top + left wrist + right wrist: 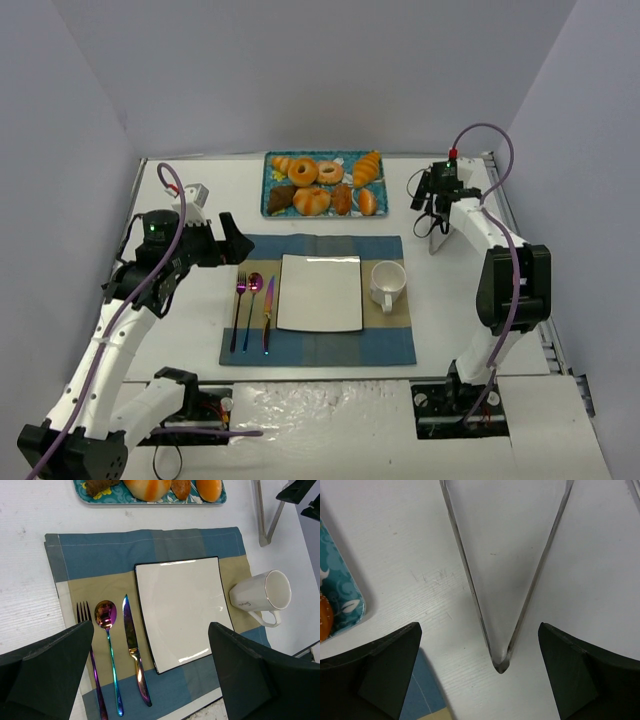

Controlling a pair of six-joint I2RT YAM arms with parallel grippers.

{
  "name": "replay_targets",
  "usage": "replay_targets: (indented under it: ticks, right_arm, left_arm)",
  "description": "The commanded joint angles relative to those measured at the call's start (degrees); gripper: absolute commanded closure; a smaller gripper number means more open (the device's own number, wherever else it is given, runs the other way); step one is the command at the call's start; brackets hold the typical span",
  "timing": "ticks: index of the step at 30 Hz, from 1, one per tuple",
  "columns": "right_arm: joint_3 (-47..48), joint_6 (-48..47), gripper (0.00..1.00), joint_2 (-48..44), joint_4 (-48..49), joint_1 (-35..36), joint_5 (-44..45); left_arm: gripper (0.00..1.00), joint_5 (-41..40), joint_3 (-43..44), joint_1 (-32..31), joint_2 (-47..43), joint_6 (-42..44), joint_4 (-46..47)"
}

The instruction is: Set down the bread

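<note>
Several breads [312,200] (donuts, rolls, a croissant) lie on a teal tray [270,183] at the back; its near edge with some rolls [147,487] shows in the left wrist view. A white square plate [320,292] sits bare on the placemat, also in the left wrist view [180,610]. Metal tongs [440,238] lie on the table at the right. My right gripper [432,208] is open and empty, hovering over the tongs [472,587], its fingertips [375,675] either side of the hinge end. My left gripper [228,240] is open and empty above the placemat's left edge.
A blue and tan placemat [318,345] holds an iridescent fork [238,310], spoon [252,300] and knife [268,315] left of the plate and a white mug [388,284] right of it. The table's right edge lies just beyond the tongs.
</note>
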Motion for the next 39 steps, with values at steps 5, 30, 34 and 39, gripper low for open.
replay_targets:
  ticks: [5,30,34,39]
  right_arm:
    - [0.8,-0.2,0.0,3.7,2.8,-0.5,2.0]
    - [-1.5,-0.8,0.0,10.3,7.3,-5.6,-4.0]
    - [-1.5,-0.4,0.0,11.8,7.7,-6.3,-5.5]
    - [-1.6,0.2,0.0,13.6,9.6,-6.3,-6.2]
  left_arm:
    - [0.03,1.3,0.7,-0.3,-1.3,0.6,3.2]
    - [0.03,1.2,0.6,-0.3,-0.7,0.7,3.1]
    - [0.03,1.0,0.5,-0.3,-0.7,0.8,3.1]
    - [0.03,0.9,0.5,-0.3,-0.7,0.7,3.1]
